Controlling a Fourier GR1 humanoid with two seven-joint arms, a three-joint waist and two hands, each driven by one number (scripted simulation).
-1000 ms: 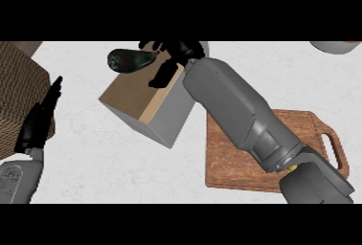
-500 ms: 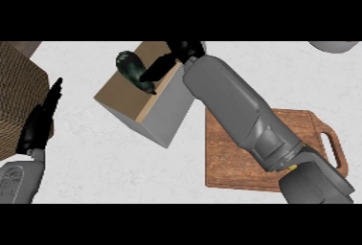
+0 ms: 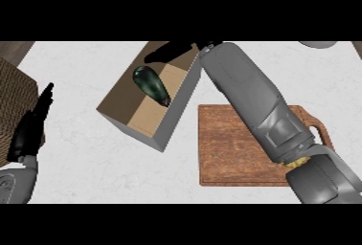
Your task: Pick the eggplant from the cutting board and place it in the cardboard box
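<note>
Over on the far left edge, your left hand [image 3: 29, 131] is just parked there, fingers straight and pointing up, holding nothing, right next to a brown woven thing [image 3: 16, 91] at the frame's edge.

Moving right, the cardboard box [image 3: 126, 98] sits tilted on the counter [image 3: 84, 158], open top facing you, tan inside with grey outer walls. The eggplant [image 3: 152, 85] is dropping inside it, toward the far end, still above the box floor. It's a long, dark, glossy thing, almost black with a greenish sheen, fatter at the far end and tapering toward the near end.

Over the far part of the box's open top you can see your right hand [image 3: 173, 50], black, with fingers relaxed and spread, not wrapped around anything. It's apart from the eggplant.

Further right, the wooden cutting board [image 3: 233, 158] lies flat with its handle on the right side, your grey right forearm crossing over it.
</note>
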